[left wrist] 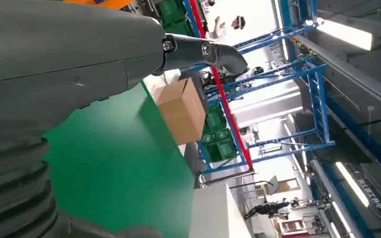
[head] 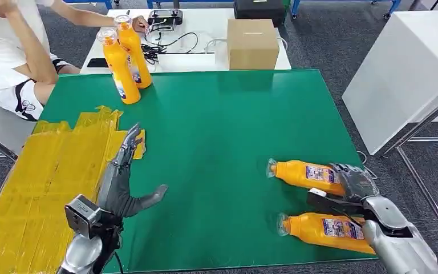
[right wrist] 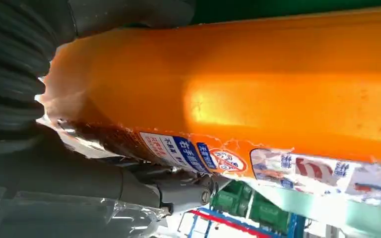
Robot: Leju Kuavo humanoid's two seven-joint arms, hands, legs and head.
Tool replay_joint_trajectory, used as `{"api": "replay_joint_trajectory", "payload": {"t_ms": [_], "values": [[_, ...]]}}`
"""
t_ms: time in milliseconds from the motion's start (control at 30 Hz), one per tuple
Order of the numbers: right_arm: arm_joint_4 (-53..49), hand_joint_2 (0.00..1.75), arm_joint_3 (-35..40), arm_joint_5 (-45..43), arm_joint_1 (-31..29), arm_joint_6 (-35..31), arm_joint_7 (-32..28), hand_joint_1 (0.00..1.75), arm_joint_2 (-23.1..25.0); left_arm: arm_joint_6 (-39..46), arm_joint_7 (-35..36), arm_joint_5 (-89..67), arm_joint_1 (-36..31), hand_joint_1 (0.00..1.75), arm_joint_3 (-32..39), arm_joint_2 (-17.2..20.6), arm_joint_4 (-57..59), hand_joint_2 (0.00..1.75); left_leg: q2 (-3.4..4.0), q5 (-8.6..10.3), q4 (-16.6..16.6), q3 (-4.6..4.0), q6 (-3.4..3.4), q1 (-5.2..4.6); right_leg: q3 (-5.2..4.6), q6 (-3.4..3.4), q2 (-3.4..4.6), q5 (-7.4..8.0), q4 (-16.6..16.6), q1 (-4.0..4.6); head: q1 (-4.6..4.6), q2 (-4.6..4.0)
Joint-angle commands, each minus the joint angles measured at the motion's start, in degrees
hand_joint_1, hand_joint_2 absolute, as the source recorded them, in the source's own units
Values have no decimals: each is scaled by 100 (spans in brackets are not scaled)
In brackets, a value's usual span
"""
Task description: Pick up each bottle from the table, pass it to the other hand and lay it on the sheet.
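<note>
Orange bottle (head: 305, 174) lying near table's right edge, base inside right hand (head: 353, 181) | hold looks closed, not yet lifted | left hand (head: 126, 177) empty, fingers spread, beside yellow sheet (head: 45, 182) | advice: firm up hold mid-body, lift level before handover

Left hand (left wrist: 54, 84) takes up much of the frame: grey ribbed cover, thick thumb, and darker fingers (left wrist: 213, 52) stretched out straight with nothing between them. Green surface (left wrist: 124, 168) lies under the fingers, apart from them. A brown cardboard box (left wrist: 183, 111) sits at the surface's far edge, just past the fingertips, with blue racking (left wrist: 297, 79) and green crates (left wrist: 218, 141) further beyond it.
</note>
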Motion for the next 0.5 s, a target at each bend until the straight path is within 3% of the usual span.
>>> {"api": "replay_joint_trajectory", "payload": {"t_ms": [33, 133, 333, 500], "values": [[668, 175, 106, 112, -138, -242, 66, 175, 524, -8, 45, 31, -172, 0, -79, 15, 355, 175, 7, 1, -14, 26, -9, 9, 28, -2, 4, 6, -21, 8, 0, 0], [406, 175, -232, 209, -28, -831, 219, 175, 844, -33, 103, 9, -107, 0, -58, -5, 297, 175, 7, 1, -9, 21, -6, 7, 21, -2, 7, 5, -14, 7, 0, 0], [341, 175, -224, 237, -25, -832, 248, 175, 861, -34, 106, 6, -101, 0, -61, -5, 285, 175, 3, -1, -9, 23, -6, 5, 21, -2, 3, 1, -11, 5, 0, 0], [-755, 175, -1221, -228, 277, -2167, 21, 175, 1751, -96, 321, -293, -82, 0, -222, 25, 234, 175, 15, -4, -10, 26, -8, 7, 23, -2, 16, 1, -11, 5, 0, 0]]}}
